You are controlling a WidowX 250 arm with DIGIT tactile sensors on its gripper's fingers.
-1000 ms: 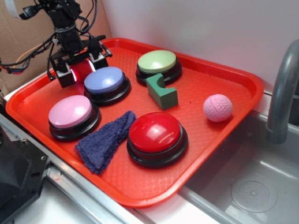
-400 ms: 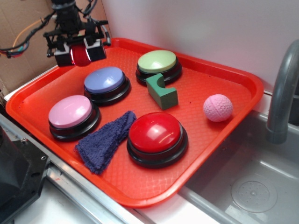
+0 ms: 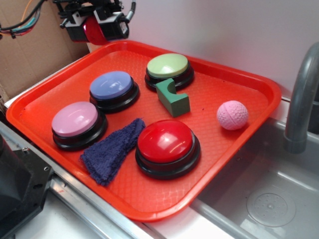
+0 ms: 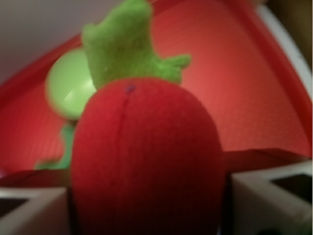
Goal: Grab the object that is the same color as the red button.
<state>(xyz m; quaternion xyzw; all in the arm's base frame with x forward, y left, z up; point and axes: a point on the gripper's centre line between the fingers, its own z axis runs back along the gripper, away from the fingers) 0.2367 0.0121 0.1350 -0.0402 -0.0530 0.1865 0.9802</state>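
Observation:
The object, a small red soft strawberry toy (image 3: 92,29) with a green top (image 4: 124,46), is held between the jaws of my gripper (image 3: 95,27), which is shut on it high above the tray's back left corner. In the wrist view the toy (image 4: 146,161) fills the middle, squeezed between the two pale fingers (image 4: 266,200). The red button (image 3: 166,141), a big glossy dome on a black base, sits at the tray's front middle, far from the gripper.
On the red tray (image 3: 259,99) stand a blue button (image 3: 111,85), a pink button (image 3: 75,119) and a green button (image 3: 168,65). A green block (image 3: 173,98), a dark blue cloth (image 3: 112,149) and a pink ball (image 3: 233,115) lie there too. A sink (image 3: 269,199) and faucet (image 3: 304,89) sit at the right.
My gripper has risen from the tray's back left corner, carrying the red toy up and slightly right, clear of the tray surface.

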